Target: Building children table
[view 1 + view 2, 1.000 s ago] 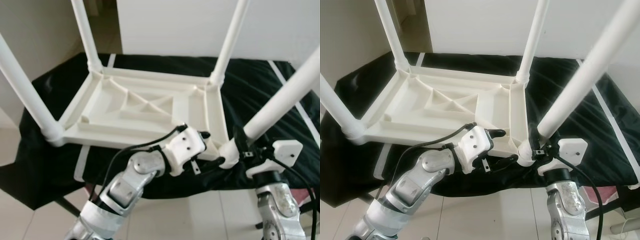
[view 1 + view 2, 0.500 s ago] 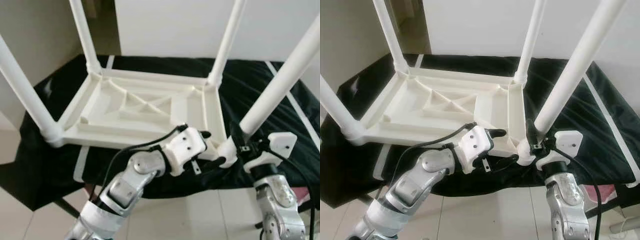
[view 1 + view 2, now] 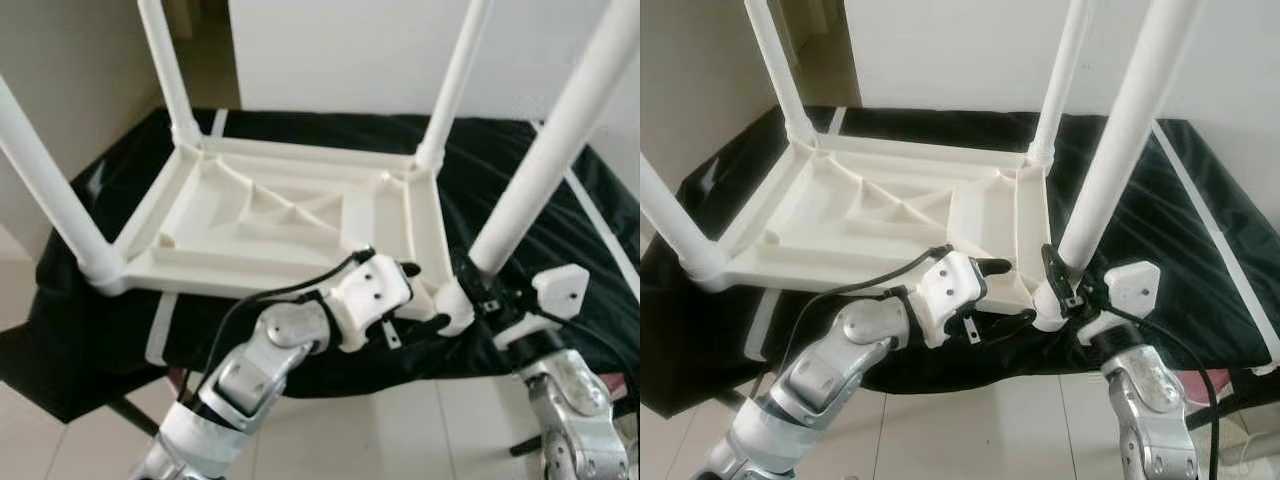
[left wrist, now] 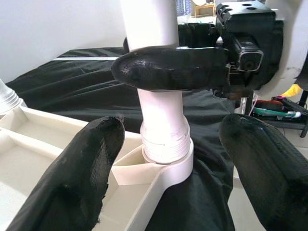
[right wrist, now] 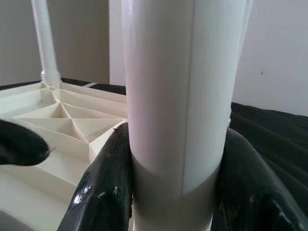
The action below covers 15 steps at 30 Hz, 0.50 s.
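Table [image 3: 290,215]: upside down on the black-draped worktop [image 3: 520,170], three legs seated, the fourth leg [image 3: 1110,170] in its near corner socket [image 4: 166,166], threads showing. My right hand [image 3: 1065,290] is clamped round that leg; my left hand [image 3: 425,300] sits spread, empty, bracing the corner. I judge final tightening remains.

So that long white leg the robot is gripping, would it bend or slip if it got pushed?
Probably stiff: the leg looks like a thick, straight plastic tube. Its smooth, glossy surface could slip, though the right end effector clamps it from both sides. Its threads show above the corner socket, so it may wobble if pushed.
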### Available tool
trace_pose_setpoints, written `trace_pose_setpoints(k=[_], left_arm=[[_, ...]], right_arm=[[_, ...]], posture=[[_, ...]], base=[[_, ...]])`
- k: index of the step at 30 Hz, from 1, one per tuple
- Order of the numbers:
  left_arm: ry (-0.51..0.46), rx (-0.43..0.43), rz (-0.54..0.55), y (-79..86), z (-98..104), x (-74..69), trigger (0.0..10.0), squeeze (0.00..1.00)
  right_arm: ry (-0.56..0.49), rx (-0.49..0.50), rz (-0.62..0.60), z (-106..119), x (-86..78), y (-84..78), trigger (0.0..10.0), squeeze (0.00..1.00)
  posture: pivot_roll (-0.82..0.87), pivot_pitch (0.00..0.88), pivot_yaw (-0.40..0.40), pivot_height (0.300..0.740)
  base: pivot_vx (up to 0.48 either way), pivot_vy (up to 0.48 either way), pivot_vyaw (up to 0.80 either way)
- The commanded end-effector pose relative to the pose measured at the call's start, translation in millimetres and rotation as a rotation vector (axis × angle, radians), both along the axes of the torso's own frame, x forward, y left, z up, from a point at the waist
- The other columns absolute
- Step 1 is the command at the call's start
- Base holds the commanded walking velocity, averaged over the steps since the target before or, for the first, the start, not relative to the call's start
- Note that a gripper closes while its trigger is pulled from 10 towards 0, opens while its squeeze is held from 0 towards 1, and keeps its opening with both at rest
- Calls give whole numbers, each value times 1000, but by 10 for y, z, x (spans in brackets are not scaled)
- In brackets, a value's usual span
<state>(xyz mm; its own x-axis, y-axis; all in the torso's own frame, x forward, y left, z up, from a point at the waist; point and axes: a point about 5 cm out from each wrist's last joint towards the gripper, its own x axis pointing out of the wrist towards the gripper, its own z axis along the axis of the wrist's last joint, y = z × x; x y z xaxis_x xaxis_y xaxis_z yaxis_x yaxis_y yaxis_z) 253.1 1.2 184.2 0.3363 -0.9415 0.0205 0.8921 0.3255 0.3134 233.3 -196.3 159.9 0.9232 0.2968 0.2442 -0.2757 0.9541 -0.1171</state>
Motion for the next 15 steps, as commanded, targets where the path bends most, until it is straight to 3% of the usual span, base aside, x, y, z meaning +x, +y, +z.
trace_pose_setpoints(k=[1, 3, 9, 12, 15], left_arm=[[-2, 7, -46, -15, 27, -34, 10000, 0], [0, 7, -51, -17, 33, -32, 10000, 0], [1, 5, -59, -29, 41, -32, 10000, 0], [1, 7, -66, -30, 49, -30, 10000, 0], [1, 7, -65, -26, 50, -27, 10000, 0]], right_arm=[[170, 20, 48, -325, -44, 49, 10000, 0], [217, -2, 129, -402, -49, -53, 10000, 0], [247, -29, 198, -433, -10, -133, 10000, 0], [277, -34, 293, -423, 109, -204, 10000, 0], [281, -41, 310, -416, 139, -221, 10000, 0]], posture=[[-48, 81, 2, 740], [-61, 85, 20, 740], [-62, 84, 25, 740], [-57, 85, 35, 740], [-57, 83, 37, 740]], base=[[0, 0, 0], [0, 0, 0], [0, 0, 0], [0, 0, 0], [0, 0, 0]])
